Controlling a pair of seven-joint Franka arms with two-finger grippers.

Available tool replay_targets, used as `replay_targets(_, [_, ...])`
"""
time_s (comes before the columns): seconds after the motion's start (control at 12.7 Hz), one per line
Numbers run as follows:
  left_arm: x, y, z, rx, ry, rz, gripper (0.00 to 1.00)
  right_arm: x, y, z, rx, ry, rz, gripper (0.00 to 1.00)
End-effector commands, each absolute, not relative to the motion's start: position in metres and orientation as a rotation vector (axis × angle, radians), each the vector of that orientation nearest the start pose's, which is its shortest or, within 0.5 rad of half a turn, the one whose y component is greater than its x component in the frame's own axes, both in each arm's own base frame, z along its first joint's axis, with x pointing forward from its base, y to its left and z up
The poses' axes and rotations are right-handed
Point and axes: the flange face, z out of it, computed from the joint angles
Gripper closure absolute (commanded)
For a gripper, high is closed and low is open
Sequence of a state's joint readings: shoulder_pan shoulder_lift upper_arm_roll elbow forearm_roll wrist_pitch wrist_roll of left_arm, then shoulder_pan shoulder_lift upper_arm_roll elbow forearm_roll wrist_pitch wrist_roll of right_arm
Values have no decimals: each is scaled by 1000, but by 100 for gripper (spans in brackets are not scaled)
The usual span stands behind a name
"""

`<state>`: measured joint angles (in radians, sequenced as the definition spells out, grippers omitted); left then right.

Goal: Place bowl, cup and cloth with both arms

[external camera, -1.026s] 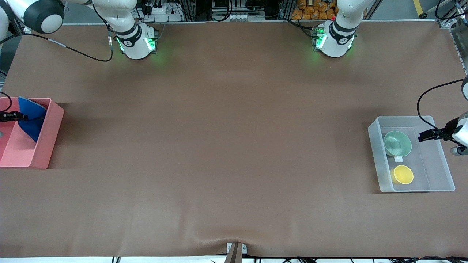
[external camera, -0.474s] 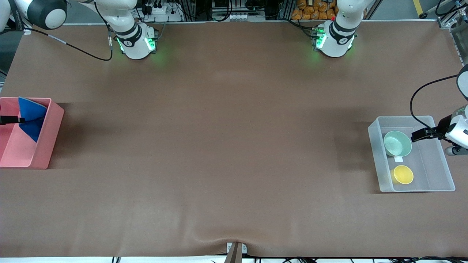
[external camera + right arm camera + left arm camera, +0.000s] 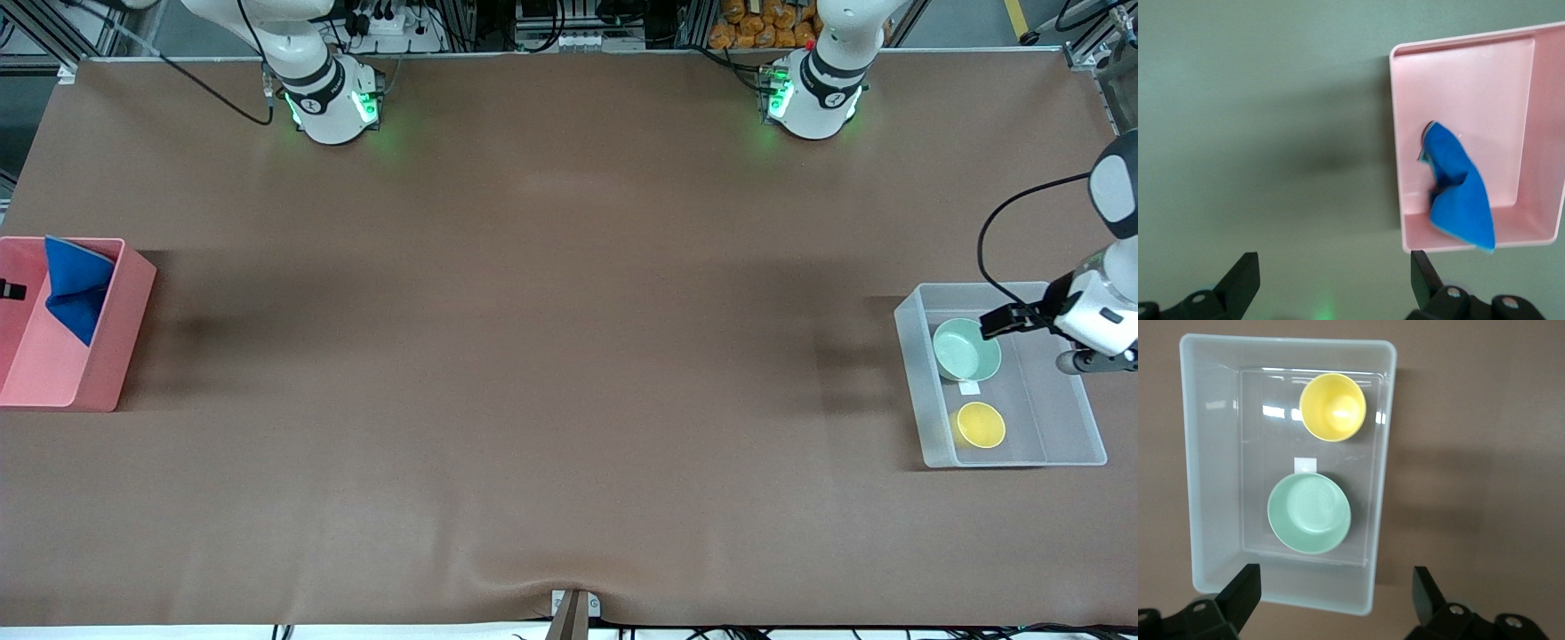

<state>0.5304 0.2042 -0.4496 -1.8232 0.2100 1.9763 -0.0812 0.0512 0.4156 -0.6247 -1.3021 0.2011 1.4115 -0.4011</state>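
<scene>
The blue cloth (image 3: 76, 283) lies crumpled in the pink bin (image 3: 124, 307) at the right arm's end of the table, leaning on the bin's wall (image 3: 1458, 200). My right gripper (image 3: 1331, 280) is open and holds nothing, up over the table beside the pink bin (image 3: 1465, 80); only a black tip of it (image 3: 7, 289) shows in the front view. The mint-green bowl (image 3: 965, 349) and the yellow cup (image 3: 980, 425) stand in the clear bin (image 3: 1058, 418). My left gripper (image 3: 997, 322) hangs open over the bowl's (image 3: 1309, 513) edge. The cup (image 3: 1332, 407) sits nearer the front camera.
A small white label (image 3: 969, 388) lies on the clear bin's (image 3: 1211, 453) floor between bowl and cup. Brown cloth covers the whole table (image 3: 551, 356). A metal bracket (image 3: 571, 613) sticks up at the table's near edge. Both arm bases glow green at the robots' edge.
My right gripper opened, let go of the cloth and drew away from the pink bin; the cloth settled against the bin's wall. My left gripper shifted over the clear bin toward the bowl.
</scene>
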Motion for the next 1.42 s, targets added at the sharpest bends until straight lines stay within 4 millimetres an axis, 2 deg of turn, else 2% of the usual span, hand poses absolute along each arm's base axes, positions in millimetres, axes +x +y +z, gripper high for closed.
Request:
replay_targets(0.0, [602, 47, 463, -3042, -165, 67, 0, 563, -211, 581, -3043, 323, 293, 0])
replay_targets(0.16, [597, 30, 492, -3062, -198, 48, 0, 554, -178, 604, -3011, 419, 321, 0])
replay_targets(0.32, [587, 24, 517, -3073, -211, 32, 0, 542, -150, 634, -3003, 338, 267, 0])
replay_targets(0.39, [580, 23, 532, -3072, -214, 19, 0, 541, -130, 641, -2998, 275, 261, 0])
replay_targets(0.55, [567, 20, 556, -3071, -196, 14, 0, 542, -73, 654, -3082, 339, 264, 0])
replay_targets(0.63, [560, 18, 568, -3090, -204, 14, 0, 543, -55, 650, -3098, 341, 283, 0])
replay_targets(0.71, [552, 14, 582, -3108, -201, 3, 0, 540, -49, 645, -3092, 319, 301, 0])
replay_targets(0.79, [548, 13, 587, -3111, -205, 13, 0, 532, -47, 643, -3088, 311, 299, 0])
replay_targets(0.95, [531, 21, 610, -3115, -195, 2, 0, 532, -46, 640, -3091, 307, 256, 0])
replay_targets(1.11, [515, 38, 630, -3126, -150, -2, 0, 531, -44, 642, -3095, 280, 253, 0])
replay_targets(1.18, [513, 44, 631, -3131, -148, 11, 0, 529, -49, 643, -3094, 272, 255, 0])
replay_targets(1.34, [530, 34, 619, -3155, -131, 10, 0, 530, -51, 647, -3109, 167, 231, 0])
